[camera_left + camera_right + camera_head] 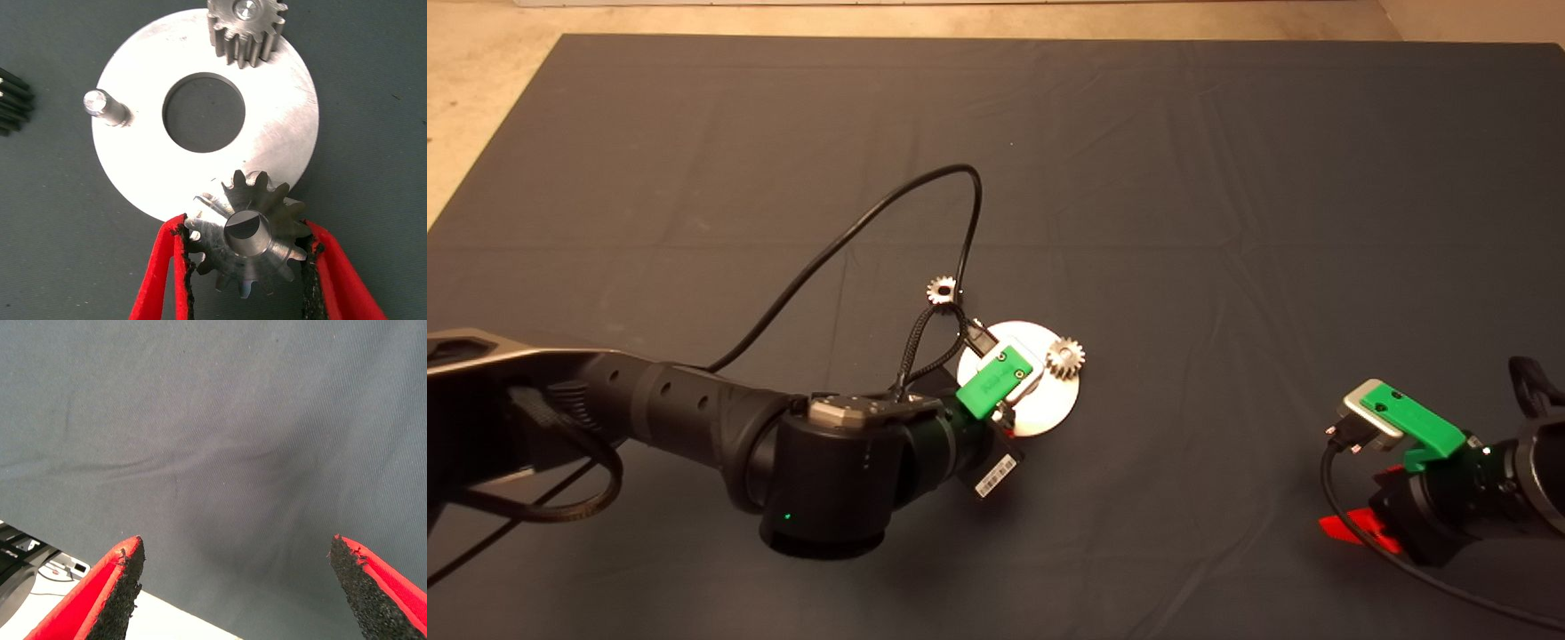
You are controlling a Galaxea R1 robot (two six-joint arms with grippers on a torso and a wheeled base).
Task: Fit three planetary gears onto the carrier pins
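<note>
The shiny round disc [280, 127] with a centre hole lies mid-mat, also in the head view [1049, 404]. One planetary gear [245, 30] sits on a carrier pin at the disc's rim, also in the head view [1064, 357]. A second pin [103, 107] stands bare. My left gripper [247, 250] is shut on a second gear [267, 207], held slightly tilted over the disc's near rim; the third pin is hidden under it. In the head view this gripper [1009, 400] hangs over the disc. A third gear [941, 289] lies loose on the mat beyond the disc. My right gripper [233, 587] is open and parked.
The left arm's black cable [854, 236] loops over the mat past the loose gear. The right gripper [1352, 524] rests at the mat's lower right. The mat's edge and pale floor [180, 623] show in the right wrist view.
</note>
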